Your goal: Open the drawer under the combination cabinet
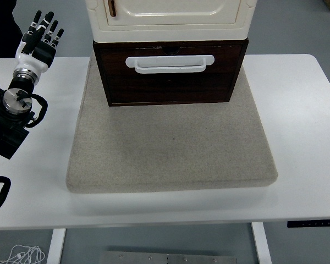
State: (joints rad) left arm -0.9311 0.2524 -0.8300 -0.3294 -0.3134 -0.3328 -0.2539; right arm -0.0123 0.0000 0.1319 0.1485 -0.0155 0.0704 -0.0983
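A cream cabinet (170, 14) stands at the back of the table on a dark brown wooden drawer (170, 77). The drawer front sits flush with its frame and carries a white bar handle (170, 63). My left hand (41, 32) is raised over the table's far left corner, well to the left of the drawer, with its fingers spread and nothing in them. The black left forearm (14, 110) runs down along the left edge. The right arm does not show.
A thick grey felt mat (170, 148) lies under the cabinet and reaches toward the near edge. The white table (302, 121) extends on both sides of it. Cables hang below the table at the lower left.
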